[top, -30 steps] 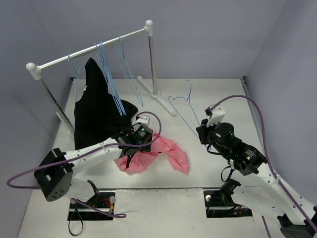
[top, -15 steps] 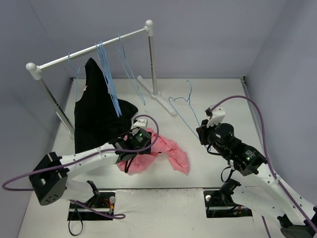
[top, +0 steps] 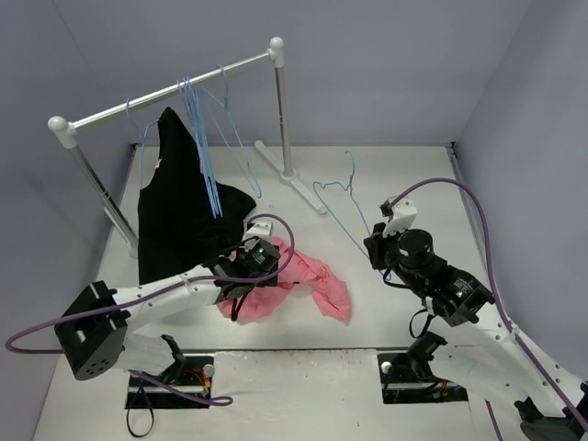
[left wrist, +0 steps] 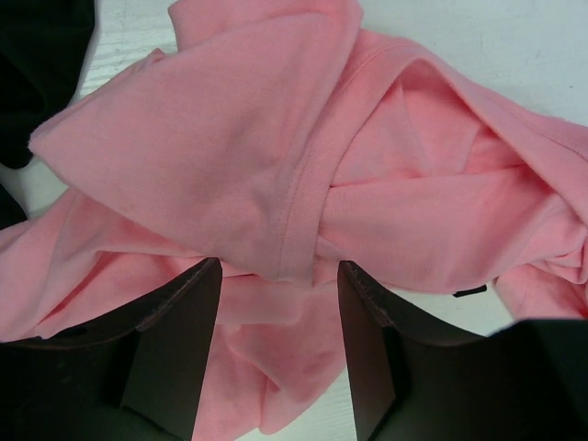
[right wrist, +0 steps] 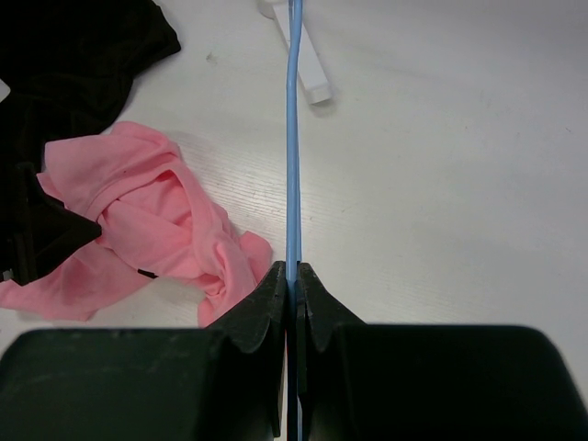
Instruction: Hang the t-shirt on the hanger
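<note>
Right gripper [right wrist: 292, 276]: jaws fully closed on the hanger [right wrist: 292, 138], pinching one thin blue wire. In the right wrist view that wire runs dead straight away from the fingers, towards the white foot of the rack [right wrist: 308, 73]. From the top camera we see the hanger's long axis running diagonally from the gripper out to the far left. The hook is at the far end and points away from the arms, near the rack foot. We can't tell if the hook end touches the table [top: 413, 175].

Left gripper [left wrist: 276, 271]: jaws apart, nothing held. It sits low over the t-shirt [left wrist: 211, 156], one finger on each side of a folded hem band. We can't tell if the tips touch the cloth.

The t-shirt is a crumpled heap on the table, not on the hanger. It lies in front of the left arm and between the two grippers. In the top view the heap is wider than it is deep, so its long axis runs roughly left to right. Its left end is just beside the black garment [top: 175, 211], which hangs from the rack rail [top: 175, 89] with the spare blue hangers [top: 207, 156].
</note>
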`<state>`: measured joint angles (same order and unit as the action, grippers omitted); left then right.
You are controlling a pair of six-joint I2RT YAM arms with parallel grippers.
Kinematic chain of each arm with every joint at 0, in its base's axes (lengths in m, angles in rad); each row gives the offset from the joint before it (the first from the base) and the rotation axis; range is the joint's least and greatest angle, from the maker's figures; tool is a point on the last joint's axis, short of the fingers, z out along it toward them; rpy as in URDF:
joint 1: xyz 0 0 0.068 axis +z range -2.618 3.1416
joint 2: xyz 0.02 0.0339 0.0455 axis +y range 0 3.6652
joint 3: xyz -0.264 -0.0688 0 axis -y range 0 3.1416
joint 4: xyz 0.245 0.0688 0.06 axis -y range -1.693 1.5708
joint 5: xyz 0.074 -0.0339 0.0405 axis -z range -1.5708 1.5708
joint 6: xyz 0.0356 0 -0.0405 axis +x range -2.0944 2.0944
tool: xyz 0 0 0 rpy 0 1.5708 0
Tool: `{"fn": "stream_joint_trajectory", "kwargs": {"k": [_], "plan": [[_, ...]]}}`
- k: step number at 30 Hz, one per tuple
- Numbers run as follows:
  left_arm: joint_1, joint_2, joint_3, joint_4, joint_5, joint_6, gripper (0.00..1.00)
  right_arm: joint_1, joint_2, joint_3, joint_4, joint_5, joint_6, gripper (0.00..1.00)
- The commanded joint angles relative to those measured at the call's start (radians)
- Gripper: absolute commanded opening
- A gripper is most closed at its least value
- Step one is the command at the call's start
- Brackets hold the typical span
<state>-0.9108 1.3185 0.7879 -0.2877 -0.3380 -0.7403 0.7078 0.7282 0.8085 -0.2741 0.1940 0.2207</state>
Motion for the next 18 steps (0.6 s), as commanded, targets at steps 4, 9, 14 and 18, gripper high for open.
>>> {"fn": "stream_joint_trajectory", "kwargs": {"k": [4,9,14,18], "plan": [[-0.007,-0.009,0.0,0.039,-0.015,-0.014,0.48,-0.002,-0.01,0.004,0.059,-0.009,0.012,0.0],[-0.007,0.019,-0.001,0.05,-0.005,-0.022,0.48,-0.001,-0.009,0.004,0.059,-0.01,0.011,0.0],[-0.007,0.024,-0.022,0.059,-0.013,-0.025,0.48,-0.002,-0.013,-0.004,0.059,-0.011,0.017,0.0],[-0.007,0.026,-0.028,0.087,-0.019,-0.028,0.47,-0.002,-0.018,-0.011,0.059,-0.015,0.02,0.0]]}}
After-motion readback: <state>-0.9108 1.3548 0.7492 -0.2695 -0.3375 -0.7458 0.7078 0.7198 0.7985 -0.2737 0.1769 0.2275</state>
